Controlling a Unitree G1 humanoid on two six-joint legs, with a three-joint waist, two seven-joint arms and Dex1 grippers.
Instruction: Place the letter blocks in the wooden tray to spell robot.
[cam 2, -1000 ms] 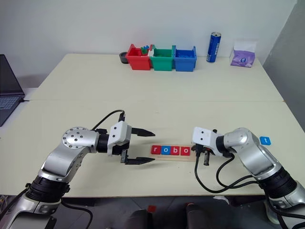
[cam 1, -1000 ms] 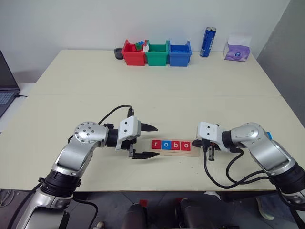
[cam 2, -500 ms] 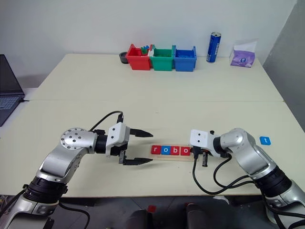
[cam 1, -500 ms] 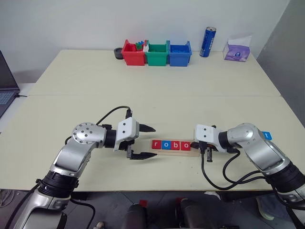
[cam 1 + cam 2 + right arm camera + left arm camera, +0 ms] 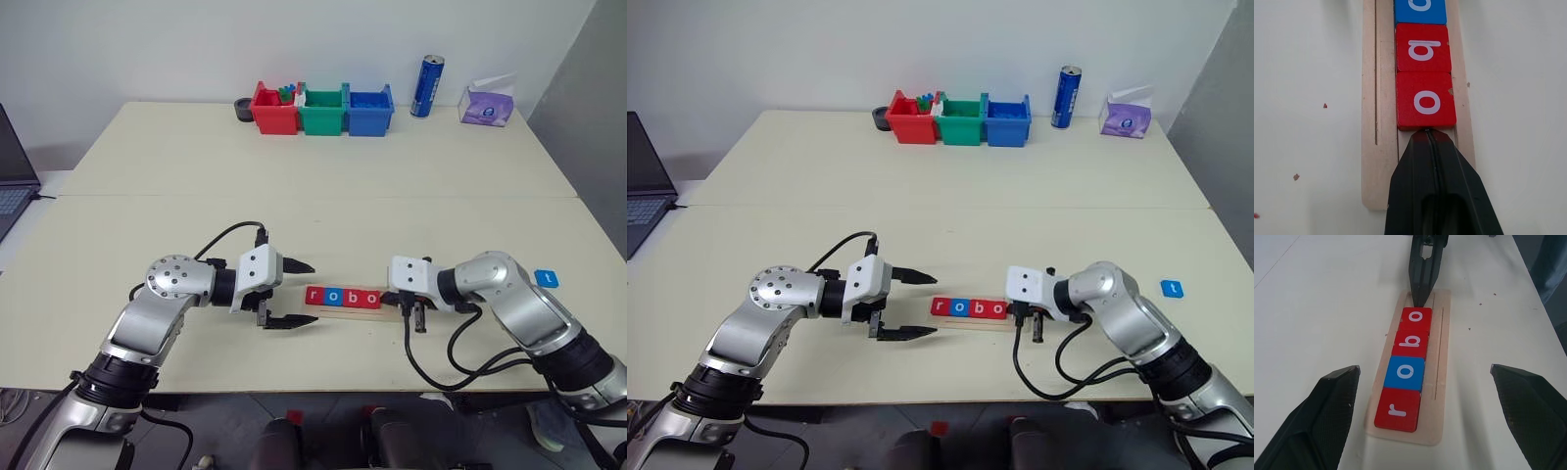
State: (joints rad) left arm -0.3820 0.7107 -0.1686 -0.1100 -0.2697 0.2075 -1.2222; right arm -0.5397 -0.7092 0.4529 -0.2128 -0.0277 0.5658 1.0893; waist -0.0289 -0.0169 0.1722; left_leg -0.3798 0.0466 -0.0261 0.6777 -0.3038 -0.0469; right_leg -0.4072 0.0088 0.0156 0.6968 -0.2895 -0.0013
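Observation:
The wooden tray (image 5: 1442, 357) lies near the table's front edge, between my two grippers. In its groove, four letter blocks (image 5: 342, 296) sit side by side: red r (image 5: 1399, 409), blue o (image 5: 1404, 373), red b (image 5: 1411, 339) and red o (image 5: 1426, 102). My right gripper (image 5: 1426, 134) is shut, with its tip against the outer edge of the last red o. At the tray's left end, my left gripper (image 5: 313, 293) stands open, one finger on each side. A blue t block (image 5: 546, 278) lies on the table to the right of my right arm.
Red (image 5: 274, 110), green (image 5: 323, 113) and blue (image 5: 370, 111) bins stand in a row at the table's far edge. To their right are a blue can (image 5: 427, 86) and a purple tissue pack (image 5: 487, 106). A laptop (image 5: 10, 186) sits at the far left.
My shut right gripper has moved left against the last o. The row of blocks and the tray have shifted a little left towards my open left gripper.

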